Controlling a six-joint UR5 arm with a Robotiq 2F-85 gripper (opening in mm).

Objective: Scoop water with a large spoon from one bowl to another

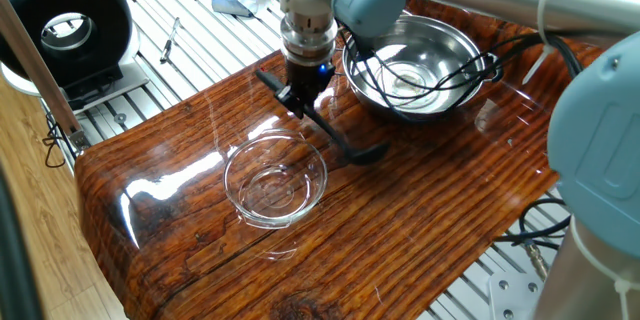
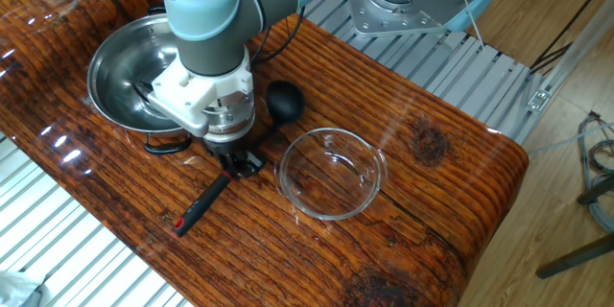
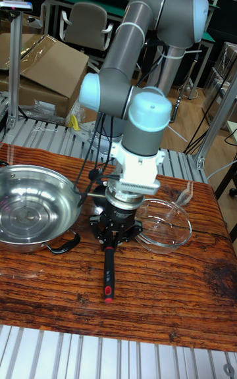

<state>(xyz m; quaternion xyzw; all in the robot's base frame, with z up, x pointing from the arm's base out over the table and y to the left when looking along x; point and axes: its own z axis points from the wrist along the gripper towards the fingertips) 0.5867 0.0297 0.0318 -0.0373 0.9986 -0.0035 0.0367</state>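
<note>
Gripper (image 2: 239, 160) clamped on the black ladle (image 2: 228, 178) mid-handle; the cup (image 2: 285, 103) sits at 2 o'clock of it and the red-marked tip (image 2: 178, 223) at 8 o'clock. Glossy wooden table (image 2: 422, 144): steel bowl (image 2: 120, 72) at 10 o'clock of the gripper, glass bowl (image 2: 332, 173) at 3 o'clock, just beside the cup. Only the tall fixed view shows the room: cardboard box (image 3: 33, 70) and chair (image 3: 87, 25) behind.

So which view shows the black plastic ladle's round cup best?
The other fixed view: the black plastic ladle's round cup shows whole beside the gripper, between the shiny steel bowl and clear glass bowl. One fixed view shows it foreshortened; the tall view hides it behind the gripper.
</note>
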